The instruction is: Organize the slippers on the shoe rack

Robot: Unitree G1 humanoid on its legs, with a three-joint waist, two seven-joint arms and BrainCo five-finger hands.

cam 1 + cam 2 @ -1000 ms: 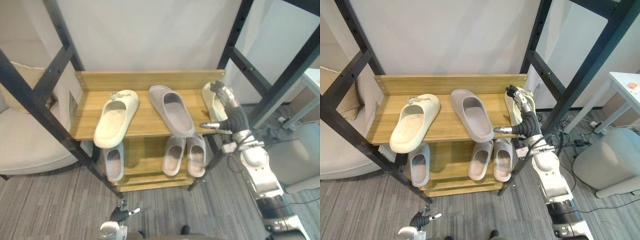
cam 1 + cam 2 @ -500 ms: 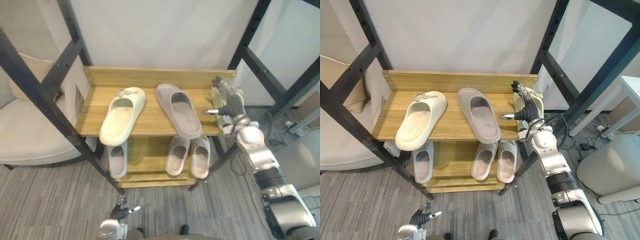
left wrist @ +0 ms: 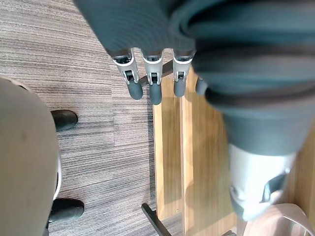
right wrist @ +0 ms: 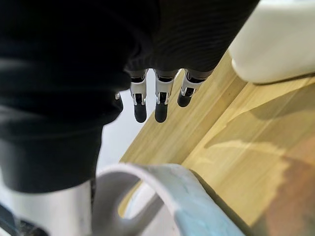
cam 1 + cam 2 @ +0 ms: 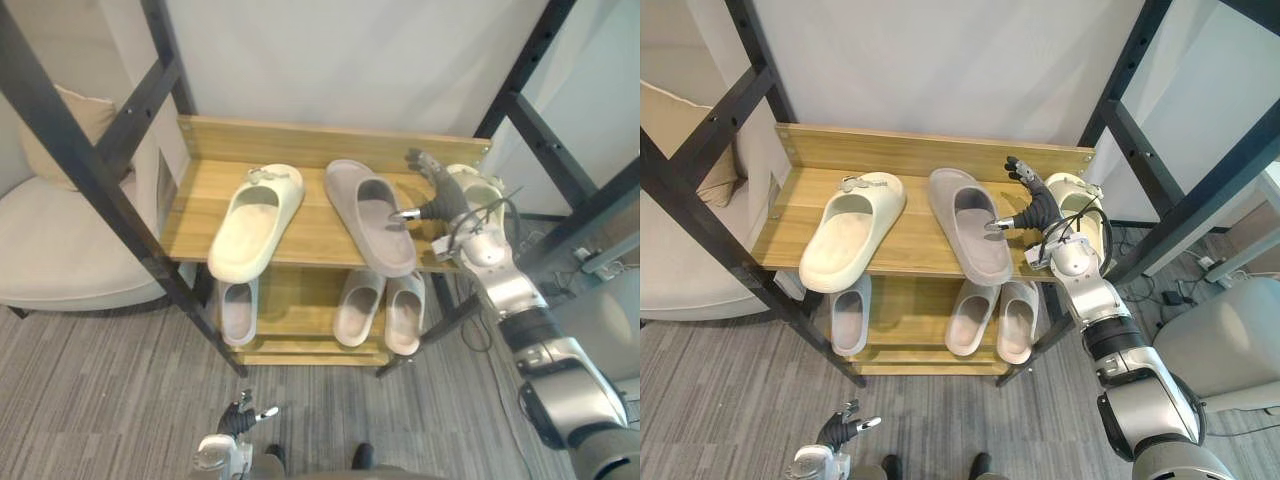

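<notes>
- Six slippers sit on the shoe rack [image 5: 190, 205]. On its top shelf there is a cream slipper [image 5: 255, 220] at the left, a grey slipper [image 5: 372, 215] lying askew in the middle, and a second cream slipper [image 5: 480, 192] at the right end. Three lower grey slippers [image 5: 358, 305] line the shelf beneath.
- They look like moulded foam, so they are probably light, springy rather than floppy, and not fragile. Their matt skin should not slide in a grasp.
- The broad band over the toes looks like the best place to take hold, with the thumb inside the opening and the fingers over the top. Pinching a side wall should also work.
- The right hand [image 5: 1032, 208] hovers between the grey slipper and the second cream slipper. Its fingers are straight and spread, its thumb reaches over the grey slipper's opening, and it holds nothing.
- The left hand [image 5: 238, 418] hangs low by the floor, fingers relaxed and empty.
- A second ago the right hand was against the second cream slipper; it has since swung towards the grey one. The whole view has shifted too, so the camera has moved. The slippers appear to lie where they did.
</notes>
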